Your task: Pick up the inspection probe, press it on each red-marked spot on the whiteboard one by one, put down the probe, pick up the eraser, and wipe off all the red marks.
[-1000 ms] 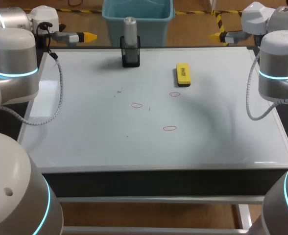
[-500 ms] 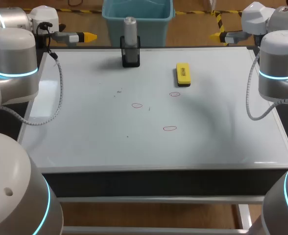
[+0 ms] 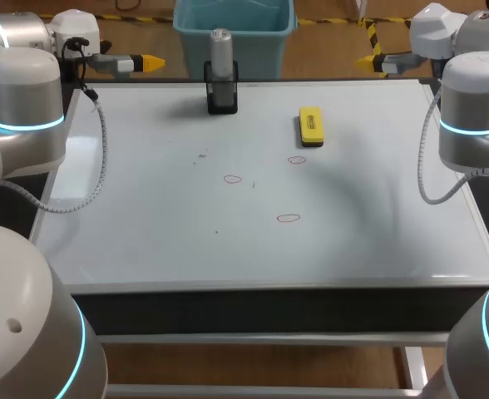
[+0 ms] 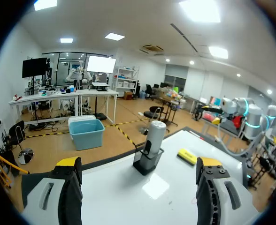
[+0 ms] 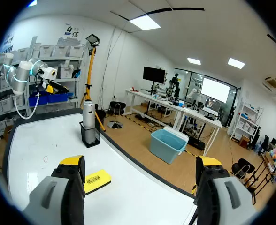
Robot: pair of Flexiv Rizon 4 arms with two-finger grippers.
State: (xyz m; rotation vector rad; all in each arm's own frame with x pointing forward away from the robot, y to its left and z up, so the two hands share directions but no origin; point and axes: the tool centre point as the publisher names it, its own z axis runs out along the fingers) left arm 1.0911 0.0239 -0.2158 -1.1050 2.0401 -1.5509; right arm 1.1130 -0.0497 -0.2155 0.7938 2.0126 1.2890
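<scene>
The lower half of the inspection probe [image 3: 220, 48] shows through its black holder [image 3: 222, 93]. The probe is a silver cylinder with a rounded cap, standing upright near the far edge of the whiteboard [image 3: 145, 233]. The 3 red marks [image 3: 288, 219] are thin, faint ovals, hard to make out, around the board's middle. The yellow eraser [image 3: 311, 125] lies flat to the right of the holder. A few dark specks dot the glossy white surface. The left gripper [image 4: 138, 164] and right gripper [image 5: 140, 161] hover at the far corners, each with fingers spread wide, holding nothing.
</scene>
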